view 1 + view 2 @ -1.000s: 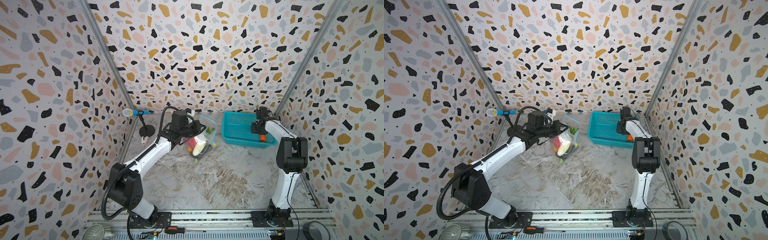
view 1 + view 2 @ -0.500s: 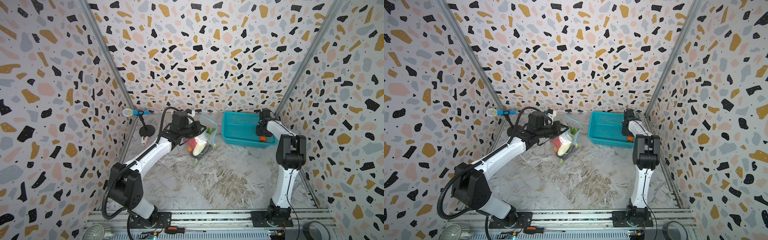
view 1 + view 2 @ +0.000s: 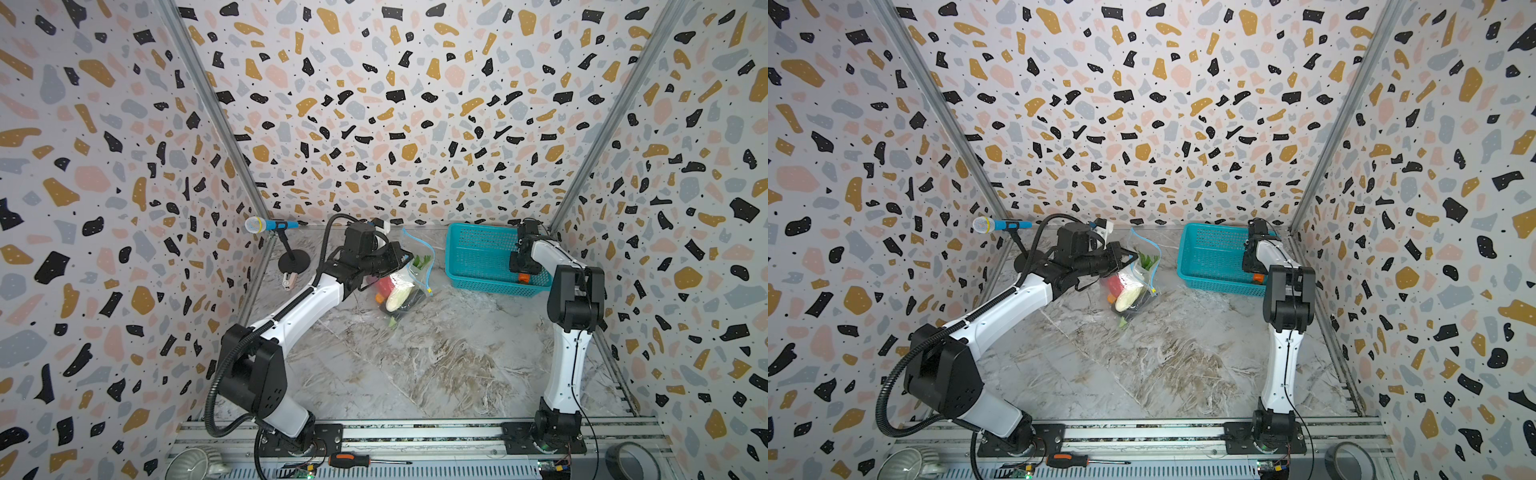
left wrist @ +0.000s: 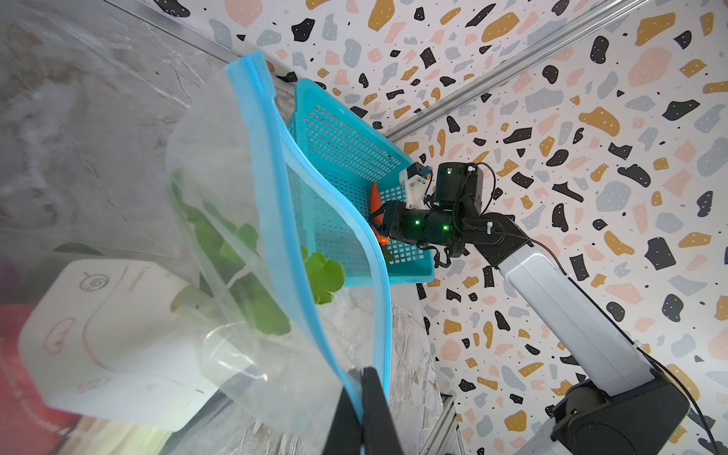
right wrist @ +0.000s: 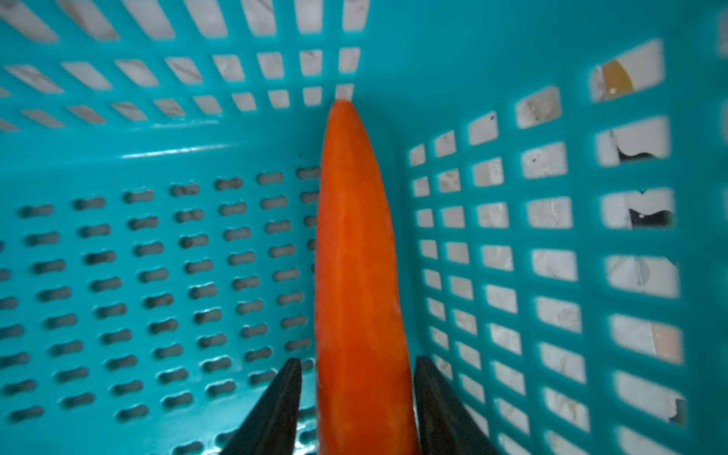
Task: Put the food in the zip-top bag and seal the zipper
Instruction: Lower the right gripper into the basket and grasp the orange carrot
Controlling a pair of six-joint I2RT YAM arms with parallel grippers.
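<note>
The clear zip-top bag [image 3: 409, 282] hangs from my left gripper [image 4: 362, 378], which is shut on its light-blue zipper [image 4: 272, 157] edge; the mouth gapes open. Inside lie food pieces: a red pepper [image 3: 385, 284], a white piece [image 3: 397, 299] and leafy greens [image 4: 236, 268]. A small yellow slider [image 3: 1155, 289] hangs at the zipper's low end. An orange carrot [image 5: 358, 256] lies in a corner of the teal basket [image 3: 478, 257]. My right gripper [image 5: 356, 370] is down in the basket, open, with a finger on each side of the carrot and a narrow gap at each.
A microphone on a stand [image 3: 266, 225] is at the back left. The basket's mesh walls [image 5: 551, 256] close in around my right gripper. A screwdriver [image 3: 349, 460], a tape roll [image 3: 629, 461] and a bowl [image 3: 195, 465] lie along the front rail.
My right arm has shifted slightly inside the basket, lowering over the carrot. The left arm and the bag have stayed put.
</note>
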